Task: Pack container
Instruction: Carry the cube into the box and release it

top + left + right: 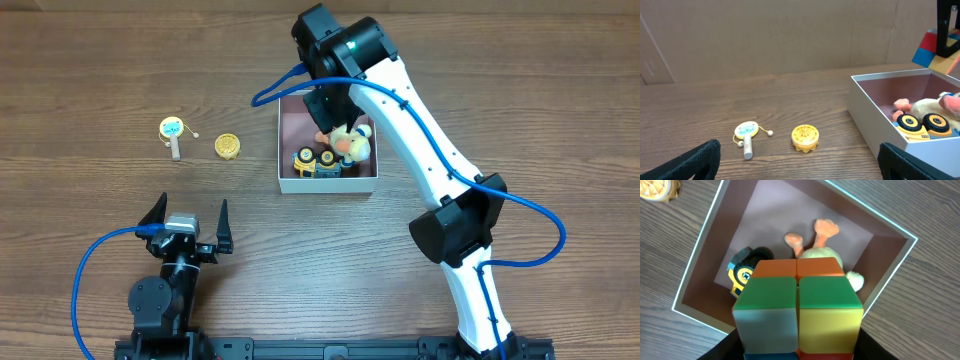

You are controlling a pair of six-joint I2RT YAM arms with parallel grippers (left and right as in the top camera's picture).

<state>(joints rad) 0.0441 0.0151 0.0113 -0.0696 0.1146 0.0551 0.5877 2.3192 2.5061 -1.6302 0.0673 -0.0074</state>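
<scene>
The container [330, 186] is a white-walled square box with a mauve-pink inside, just behind the table's middle; it also shows in the left wrist view [875, 120] and the right wrist view [705, 235]. In it lie a yellow toy truck [312, 162] [742, 270] and a pale plush toy [352, 143] [820, 235]. My right gripper [328, 115] [797, 347] is shut on a multicoloured puzzle cube [797, 305] [932, 50] and holds it above the container. My left gripper [188, 215] [800, 165] is open and empty near the front left.
A small rattle drum with a wooden handle [174, 132] [746, 132] and a round yellow toy [228, 146] [805, 137] lie on the wooden table left of the container. The yellow toy also shows in the corner of the right wrist view [657, 189].
</scene>
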